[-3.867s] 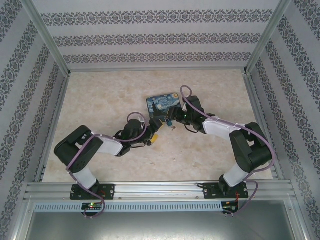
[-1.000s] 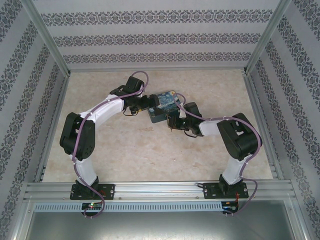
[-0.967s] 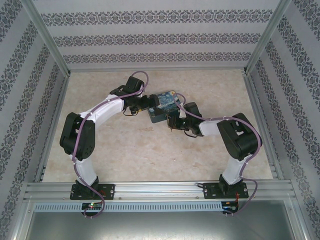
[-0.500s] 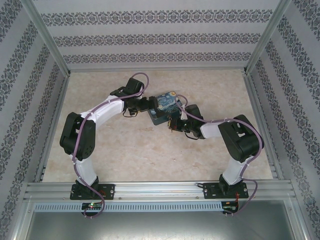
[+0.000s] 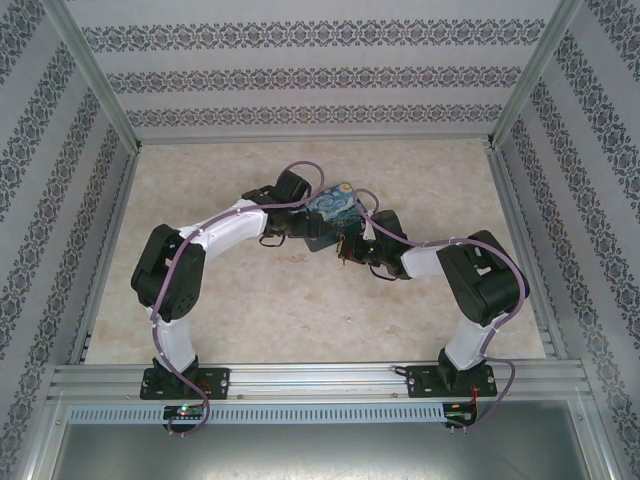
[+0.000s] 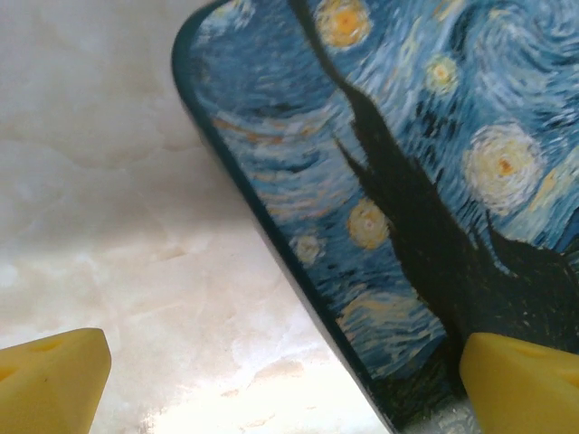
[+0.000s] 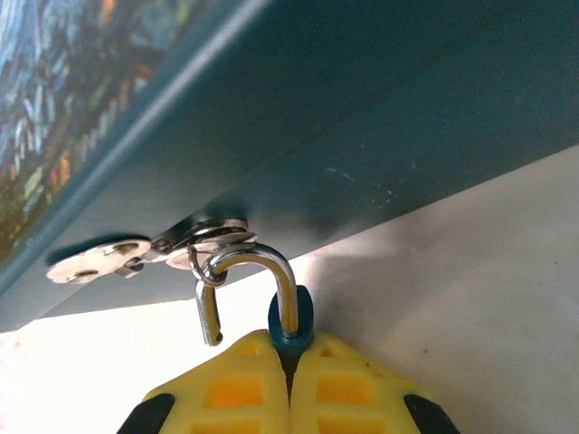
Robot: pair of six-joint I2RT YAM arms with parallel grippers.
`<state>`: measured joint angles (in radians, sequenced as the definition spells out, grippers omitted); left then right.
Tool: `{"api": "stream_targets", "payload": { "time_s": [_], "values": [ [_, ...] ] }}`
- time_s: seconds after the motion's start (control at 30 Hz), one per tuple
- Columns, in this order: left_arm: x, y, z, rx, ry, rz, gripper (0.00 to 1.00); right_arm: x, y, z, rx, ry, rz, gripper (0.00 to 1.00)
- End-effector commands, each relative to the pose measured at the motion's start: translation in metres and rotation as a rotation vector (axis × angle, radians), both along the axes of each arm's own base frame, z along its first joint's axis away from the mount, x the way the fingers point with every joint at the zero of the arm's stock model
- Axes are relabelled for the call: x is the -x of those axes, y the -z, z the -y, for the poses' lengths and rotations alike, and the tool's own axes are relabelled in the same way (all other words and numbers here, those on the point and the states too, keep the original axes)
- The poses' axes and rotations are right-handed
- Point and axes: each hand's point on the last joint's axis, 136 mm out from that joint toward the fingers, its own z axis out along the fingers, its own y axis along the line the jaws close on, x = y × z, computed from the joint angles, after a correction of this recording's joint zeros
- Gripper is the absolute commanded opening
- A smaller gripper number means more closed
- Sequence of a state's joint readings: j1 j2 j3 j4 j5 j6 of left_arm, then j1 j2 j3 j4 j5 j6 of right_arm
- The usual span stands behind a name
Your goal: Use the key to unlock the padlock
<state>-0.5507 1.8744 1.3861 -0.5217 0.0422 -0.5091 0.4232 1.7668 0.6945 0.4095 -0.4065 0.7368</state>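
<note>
In the right wrist view the small blue padlock (image 7: pixel 291 324) is pinched between my yellow fingers (image 7: pixel 231 384), so my right gripper (image 7: pixel 289 351) is shut on its body. Its silvery shackle (image 7: pixel 264 259) has one leg in the body and the other hanging free. The shackle hooks through a small ring on the tin's metal hasp (image 7: pixel 194 242). From above, my right gripper (image 5: pixel 346 246) sits at the near side of the tin (image 5: pixel 335 205). My left gripper (image 6: pixel 285 391) is open, one finger over the lid, one over the table. The key is hidden.
The blue-and-yellow swirl-painted tin (image 6: pixel 407 181) lies on the marble-patterned table (image 5: pixel 220 310), between both wrists. My left gripper (image 5: pixel 300 226) is at its left edge. Aluminium frame posts and patterned walls enclose the table; purple cables loop over both arms.
My left arm has swung from the tin's near left corner to its left edge. The tin has turned slightly. My right gripper stays at the padlock.
</note>
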Motion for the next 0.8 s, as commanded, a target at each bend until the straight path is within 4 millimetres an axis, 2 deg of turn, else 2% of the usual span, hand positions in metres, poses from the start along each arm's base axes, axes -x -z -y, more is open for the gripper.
{"api": "stream_targets", "payload": {
  "time_s": [0.0, 0.47, 0.77],
  "values": [
    [0.011, 0.017, -0.015, -0.117, 0.014, -0.018, 0.99, 0.009, 0.011, 0.007, 0.016, 0.052, -0.059, 0.00],
    [0.028, 0.044, -0.017, -0.171, 0.025, -0.064, 0.99, 0.006, 0.002, 0.003, -0.043, 0.100, -0.083, 0.00],
    [0.035, 0.055, -0.021, -0.194, 0.047, -0.093, 0.95, -0.012, -0.013, 0.012, -0.064, 0.117, -0.061, 0.00]
  ]
}}
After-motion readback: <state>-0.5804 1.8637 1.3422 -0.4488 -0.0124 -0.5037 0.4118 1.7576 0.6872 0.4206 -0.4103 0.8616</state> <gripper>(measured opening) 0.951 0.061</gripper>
